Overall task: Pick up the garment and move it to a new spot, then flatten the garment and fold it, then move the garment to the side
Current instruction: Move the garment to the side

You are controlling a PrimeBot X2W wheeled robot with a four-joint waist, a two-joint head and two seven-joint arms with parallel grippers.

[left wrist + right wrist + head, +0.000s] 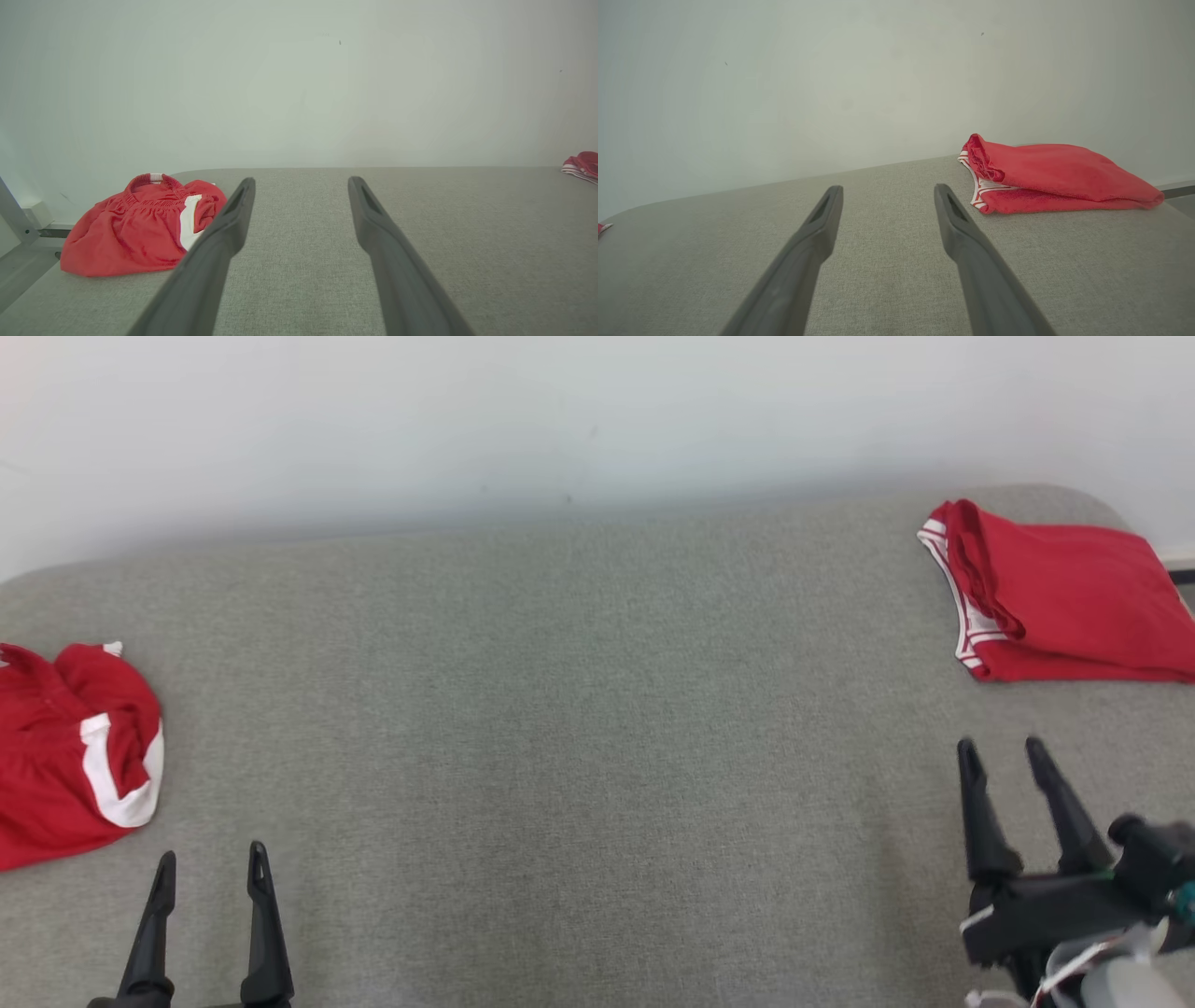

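Off left on the bench [560,709], light floppy red shorts [75,747] are lying bunched, waistband [140,183] probably grabbiest, both jaws gaping wide, empty.

A red crumpled garment [65,747] is seen bunched in a loose heap at the left edge of the grey surface [560,709]. A gathered elastic waistband is turned up at its far side, and a broad white stripe is curved down its right flank. A second red piece, the folded garment [1064,593], is laid flat at the far right corner of the surface, well apart from the first. Its layers are stacked neatly, with white-and-red striped trim shown along the left edge.
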